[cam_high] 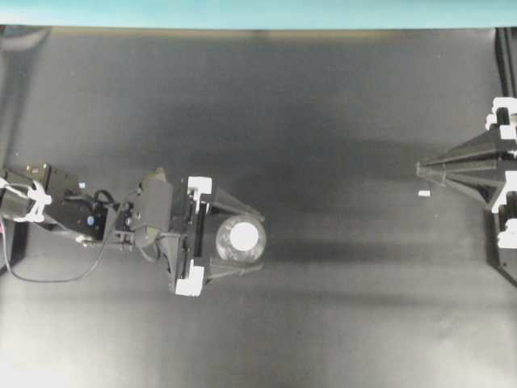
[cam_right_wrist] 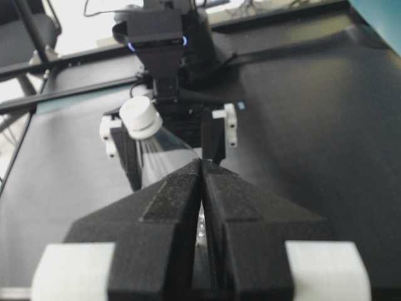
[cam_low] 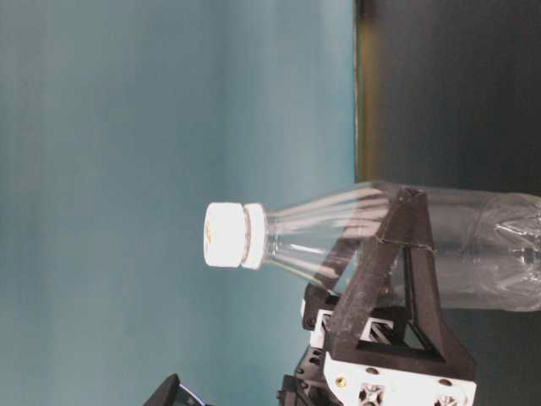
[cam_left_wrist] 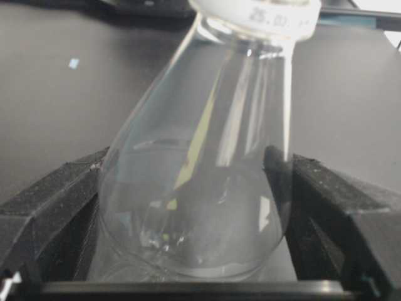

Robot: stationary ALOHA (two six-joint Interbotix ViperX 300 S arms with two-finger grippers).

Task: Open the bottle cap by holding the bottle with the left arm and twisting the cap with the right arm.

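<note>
Bottle (cam_high: 240, 239) is standing upright on the black counter (cam_high: 323, 121), left of centre in my overhead view, and I am seeing it sitting between the two fingers of the left tool (cam_high: 234, 238), whose jaws are spread wide on either side of the clear round body. From the left wrist view the black fingers (cam_left_wrist: 53, 207) are flanking the glassy body very closely, but I cannot tell whether they are actually touching it. The bottle cap (cam_high: 245, 235) is showing as a white disc from above and as a plain white cylinder (cam_low: 226, 234) in the table-level view. Nothing is standing between the bottle and the right tool (cam_high: 420, 169), which is sitting well apart at the right edge with its jaws pressed together on nothing. A tiny white scrap (cam_high: 423, 194) is lying on the counter just beside that tool's tip. A loose black cable (cam_high: 48, 279) is looping off the left arm (cam_high: 89, 214). A teal wall (cam_low: 169, 127) is filling the background. Near the cap's rim I am reading faint printed digits (cam_left_wrist: 266, 14), roughly "25.0", the rest too blurred.
</note>
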